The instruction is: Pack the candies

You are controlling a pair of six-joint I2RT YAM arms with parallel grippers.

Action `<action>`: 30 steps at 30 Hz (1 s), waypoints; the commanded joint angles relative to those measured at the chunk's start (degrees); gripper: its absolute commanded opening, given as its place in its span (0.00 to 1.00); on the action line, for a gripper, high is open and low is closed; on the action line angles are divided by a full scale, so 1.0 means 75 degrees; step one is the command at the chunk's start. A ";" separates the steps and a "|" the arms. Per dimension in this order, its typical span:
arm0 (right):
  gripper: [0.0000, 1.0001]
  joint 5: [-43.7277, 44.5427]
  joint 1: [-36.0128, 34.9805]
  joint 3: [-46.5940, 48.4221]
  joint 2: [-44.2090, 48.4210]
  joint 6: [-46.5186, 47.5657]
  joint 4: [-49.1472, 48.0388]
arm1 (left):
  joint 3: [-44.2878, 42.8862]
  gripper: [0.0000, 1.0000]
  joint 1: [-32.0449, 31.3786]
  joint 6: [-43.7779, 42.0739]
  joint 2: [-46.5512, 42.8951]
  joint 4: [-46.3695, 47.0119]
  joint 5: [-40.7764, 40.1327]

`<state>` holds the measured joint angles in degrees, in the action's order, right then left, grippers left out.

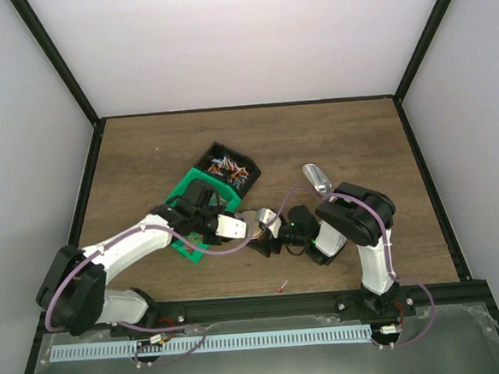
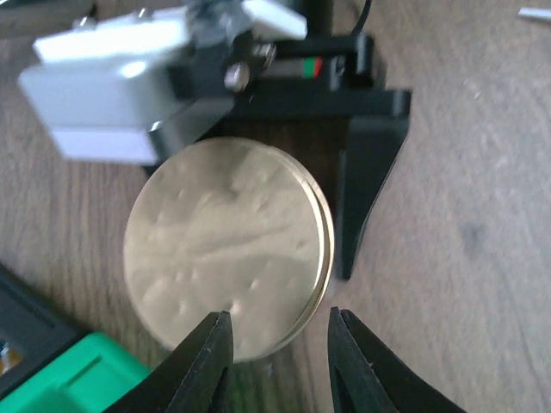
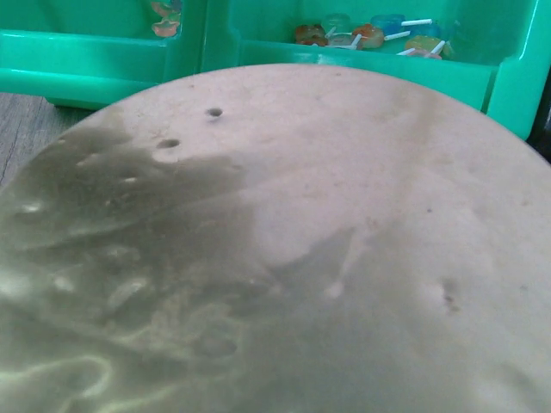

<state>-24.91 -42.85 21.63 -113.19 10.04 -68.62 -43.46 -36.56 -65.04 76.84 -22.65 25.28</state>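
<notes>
Candies (image 1: 226,165) fill a black box at mid-table; more candies (image 3: 370,33) lie in the green bin (image 3: 103,52). A round gold lid (image 2: 228,245) lies flat between the two grippers and fills the right wrist view (image 3: 275,258). My right gripper (image 1: 270,233) holds the lid; one black finger (image 2: 370,181) shows beside it and the other is hidden. My left gripper (image 2: 277,342) is open, its fingertips either side of the lid's near rim, not touching. The silver scoop (image 1: 317,178) lies behind the right arm.
The green bin (image 1: 184,200) sits under the left arm, against the black box (image 1: 247,180). One stray candy (image 1: 282,286) lies on the wood near the front edge. Black frame rails border the table.
</notes>
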 commanded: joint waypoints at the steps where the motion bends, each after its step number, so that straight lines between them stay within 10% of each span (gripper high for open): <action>1: 0.71 -0.0096 -0.0052 -0.0131 -0.0029 -0.0005 0.0560 | -0.0029 0.34 -0.0442 0.0856 0.0220 0.0478 0.0465; 16: 0.70 -0.0156 -0.0051 -0.0054 -0.0026 0.0054 0.0776 | 0.0171 0.32 -0.0913 0.0718 0.0805 0.1326 -0.0297; 30: 0.66 -0.0301 -0.0052 -0.0036 -0.0029 0.0114 0.0916 | 0.0318 0.18 0.0427 -0.0666 0.0810 0.0600 -0.0731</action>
<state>-23.94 -42.50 22.59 -113.08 10.22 -67.24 -42.52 -37.98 -64.55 82.30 -15.94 25.96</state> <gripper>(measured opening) 0.864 0.182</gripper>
